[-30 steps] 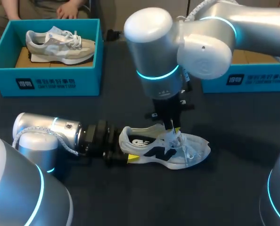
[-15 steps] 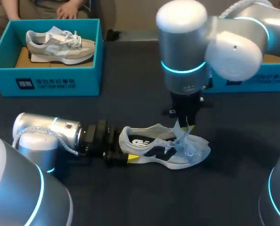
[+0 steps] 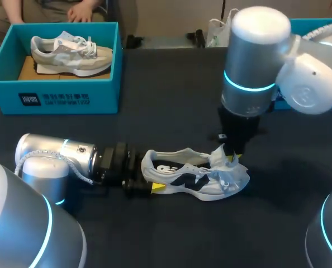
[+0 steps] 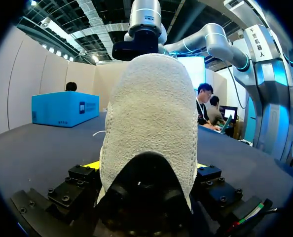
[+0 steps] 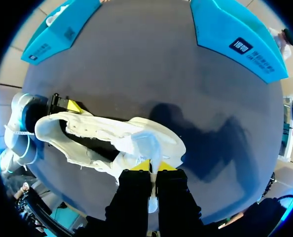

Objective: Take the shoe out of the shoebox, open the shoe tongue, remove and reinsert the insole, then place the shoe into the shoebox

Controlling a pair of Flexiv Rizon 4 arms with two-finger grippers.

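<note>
I count two shoes and two blue boxes. One shoe [image 3: 191, 180] stands on its sole on the table [image 3: 155, 234], toward the front and near the middle, with its heel pointing at my left side and its toe at my right. The second shoe [image 3: 71, 54] sits inside the left box [image 3: 54, 99] at the far left of the table. The right box [image 3: 314, 23] is at the far right, mostly hidden behind my right arm [image 3: 255, 61], so I cannot tell what is in it.

My left arm [image 3: 54, 153] lies low and nearly level along the table. The left hand [image 3: 146, 186] is clamped on the shoe's heel, and its wrist view shows a finger pressed against each side of the heel.

My right arm comes in from the right and points straight down over the front of the shoe. The right hand [image 3: 231, 155] has its two yellow tips almost together, pinching the tongue [image 3: 219, 160], which is pulled up and forward toward the toe. The laces hang loose beside it.
</note>
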